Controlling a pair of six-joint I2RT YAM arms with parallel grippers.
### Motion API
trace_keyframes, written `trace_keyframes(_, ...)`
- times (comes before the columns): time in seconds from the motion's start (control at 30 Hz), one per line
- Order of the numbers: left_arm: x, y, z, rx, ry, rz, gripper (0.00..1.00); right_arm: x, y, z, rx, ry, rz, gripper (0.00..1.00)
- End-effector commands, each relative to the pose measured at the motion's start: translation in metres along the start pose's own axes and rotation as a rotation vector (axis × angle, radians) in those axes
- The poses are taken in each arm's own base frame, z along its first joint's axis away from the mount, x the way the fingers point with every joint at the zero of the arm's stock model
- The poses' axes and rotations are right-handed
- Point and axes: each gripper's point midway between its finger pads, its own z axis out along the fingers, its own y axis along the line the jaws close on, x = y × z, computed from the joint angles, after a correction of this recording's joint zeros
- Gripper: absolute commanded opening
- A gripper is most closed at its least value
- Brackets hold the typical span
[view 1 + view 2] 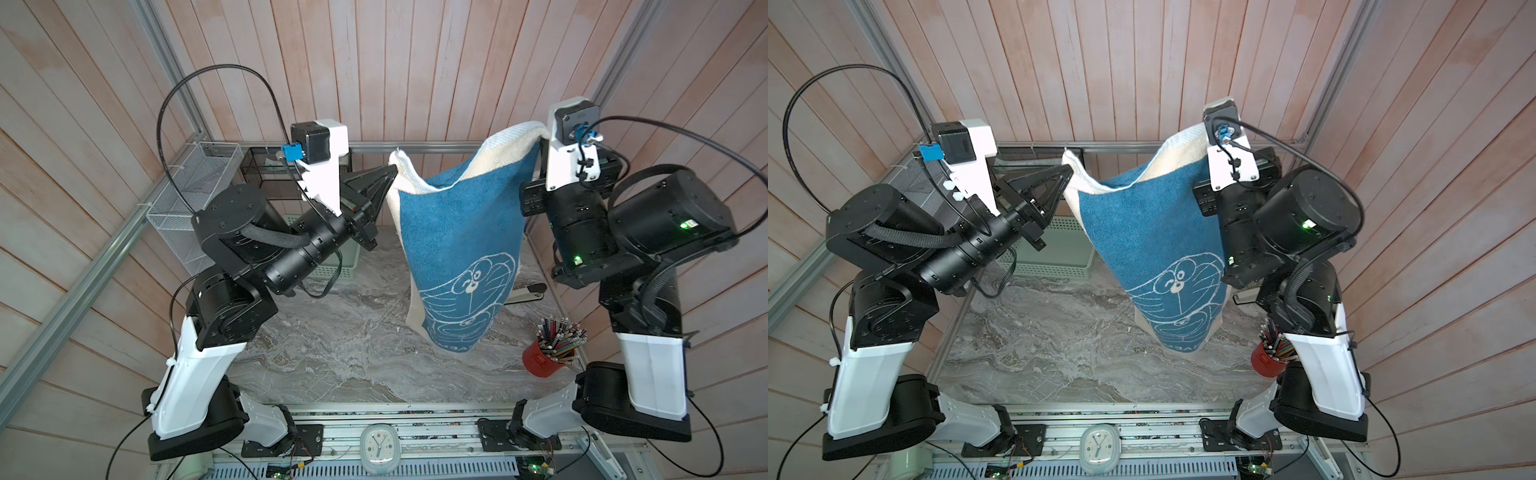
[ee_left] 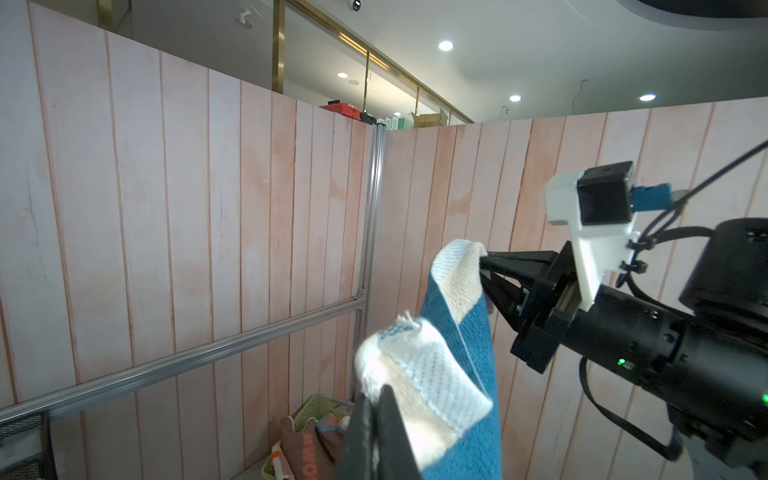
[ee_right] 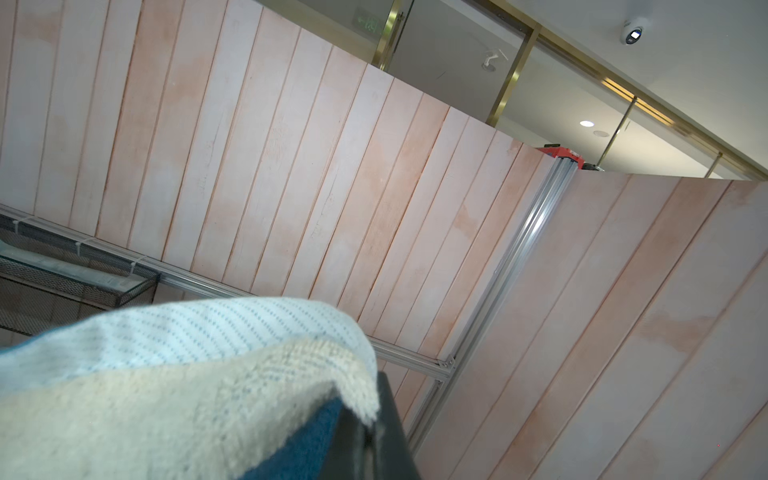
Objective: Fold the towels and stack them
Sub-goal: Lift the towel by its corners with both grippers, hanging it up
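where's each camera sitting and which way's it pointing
Both top views: overhead at the front, looking down on the marble table; left arm and right arm show, holding the blue towel between them.
Left wrist: on the left arm, looking past the left gripper toward the back wall; right gripper shows too.
Right wrist: on the right arm, tilted up at the wall; only its own finger shows.
Shared: every view shows the towel.

My robot test cell, aluminium frame (image 1: 440, 146) around me, plank-print panels (image 1: 415, 62) at twelve o'clock, marble-look tabletop (image 1: 332, 353), ceiling spotlights (image 2: 446, 45) beyond.
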Motion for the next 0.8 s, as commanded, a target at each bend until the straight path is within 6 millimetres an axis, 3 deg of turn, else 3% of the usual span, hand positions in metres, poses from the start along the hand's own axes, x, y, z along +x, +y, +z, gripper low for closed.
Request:
trace_keyframes(0.0,0.011,0.023,0.013,-0.095,0.051,0.051,0.00,-0.014,-0.024,0.003,0.121,-0.018,-0.034,0.00)
trace_keyframes(0.1,0.023,0.052,0.032,-0.142,0.085,0.039,0.00,-0.014,-0.025,0.019,0.157,-0.036,-0.052,0.00)
trace_keyframes(0.2,0.044,0.088,0.049,-0.198,0.125,0.031,0.00,0.010,-0.019,0.053,0.172,-0.004,-0.085,0.00)
trace_keyframes(0.37,0.087,0.155,0.073,-0.261,0.197,-0.024,0.00,0.104,0.016,0.139,0.026,0.144,-0.034,0.00)
trace_keyframes(0.5,0.141,0.213,0.094,-0.281,0.286,-0.089,0.00,0.197,0.055,0.200,-0.098,0.310,0.010,0.00)
trace_keyframes(0.6,0.185,0.249,0.106,-0.284,0.343,-0.123,0.00,0.252,0.089,0.224,-0.186,0.404,0.021,0.00)
trace_keyframes(0.67,0.208,0.265,0.112,-0.278,0.365,-0.141,0.00,0.274,0.109,0.231,-0.233,0.443,0.022,0.00)
trace_keyframes(0.77,0.229,0.276,0.120,-0.273,0.386,-0.134,0.00,0.288,0.125,0.233,-0.278,0.467,0.048,0.00)
